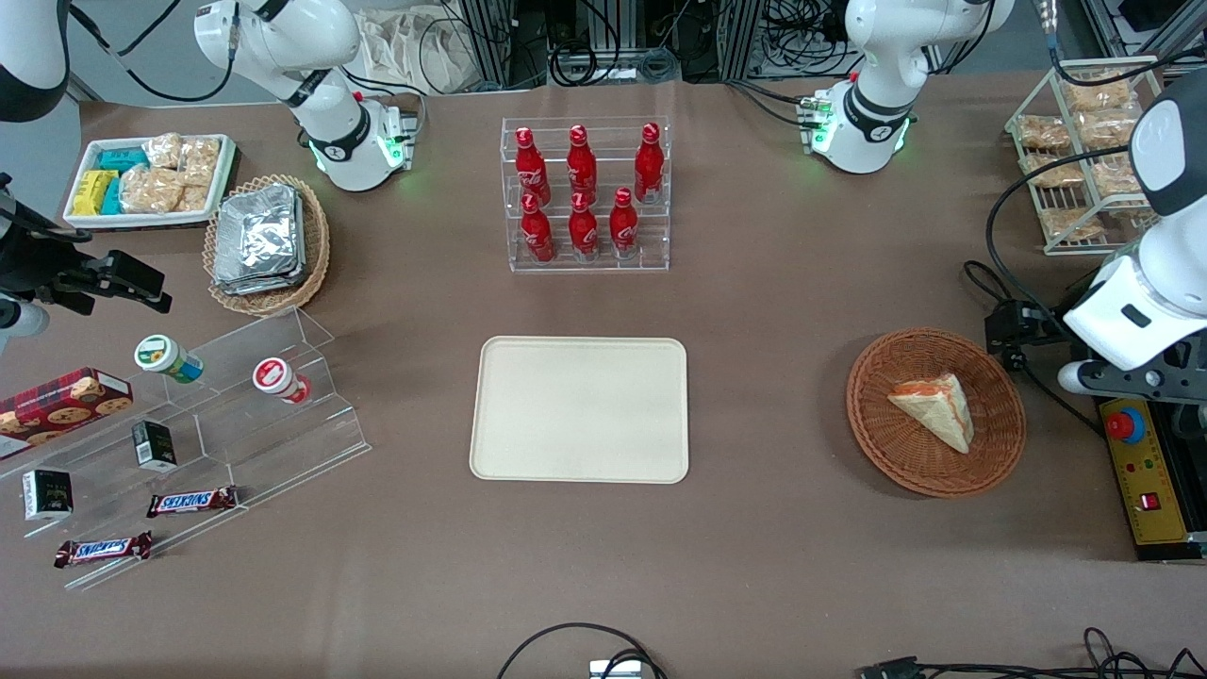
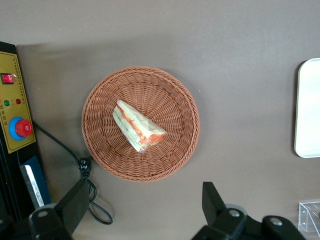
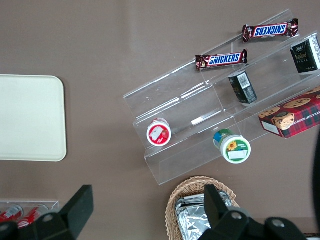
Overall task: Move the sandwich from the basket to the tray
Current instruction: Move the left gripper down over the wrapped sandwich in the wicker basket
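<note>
- While the sandwich (image 1: pixel 934 409) sits loose in the reddish-brown wicker basket (image 1: pixel 886 448), nothing has been picked yet; the cream tray (image 1: pixel 581 410) is bare.
- Sandwich lies flat, roughly mid-basket, slightly toward the working arm's side. It's a wedge: in the front view the long axis runs diagonally, with the pointed end nearer the camera and the wider end toward the tray. The orange-red and green filling stripe runs along one long edge, clearest in the wrist view (image 2: pixel 138 126).
- Gripper (image 2: pixel 145 207): high above the table, just off the basket rim, not touching anything. Jaws spread wide, nothing between them.
- Tray is well apart from the basket, toward table centre, with bare tabletop between.
- Risks, my read:
  - Jaws closing along the long axis instead of across it: the wedge would likely squirt out or rotate.
  - Soft bread: too much squeeze crushes it, too little drops it on the way over.
  - Descent too deep or off-centre: a fingertip snags the weave or rim and drags or tips the light basket.
  - Cable (image 2: pixel 92 200) and e-stop box (image 1: pixel 1146 471) lie close to the basket on the arm's side, so watch clearance there.
</note>
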